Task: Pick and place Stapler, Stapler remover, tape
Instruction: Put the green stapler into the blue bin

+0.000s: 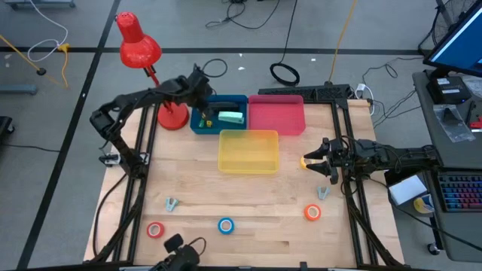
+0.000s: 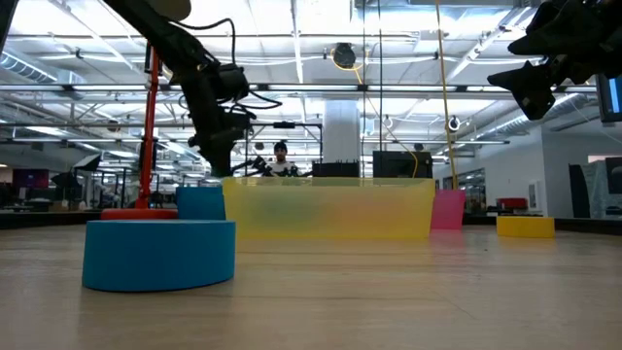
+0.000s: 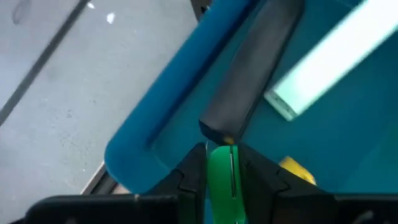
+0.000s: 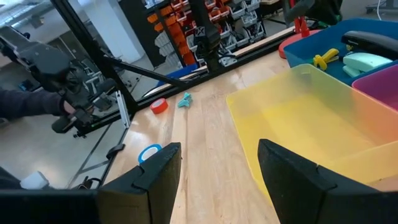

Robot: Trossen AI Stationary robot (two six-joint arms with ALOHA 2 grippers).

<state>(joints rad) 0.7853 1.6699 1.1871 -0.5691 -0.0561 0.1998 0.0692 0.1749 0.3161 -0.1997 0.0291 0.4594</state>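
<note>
The left gripper (image 3: 219, 163), over the blue bin (image 1: 202, 125) at the table's far edge, pinches a green item (image 3: 219, 180); releasing it comes next. The right gripper (image 1: 320, 159) waits with fingers apart near the right edge.

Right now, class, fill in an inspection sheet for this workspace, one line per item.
Surface: wooden table, three bins at the back.
Job's things: red tape, blue tape and orange tape loose on the table; pale stapler in the blue bin.
Clutter: red lamp.
Grippers: left gripper shut on a green item over the blue bin; right gripper open, empty, beside the yellow bin.
Cables: black coil on the floor.
Surroundings: keyboard; person beyond the table.
</note>
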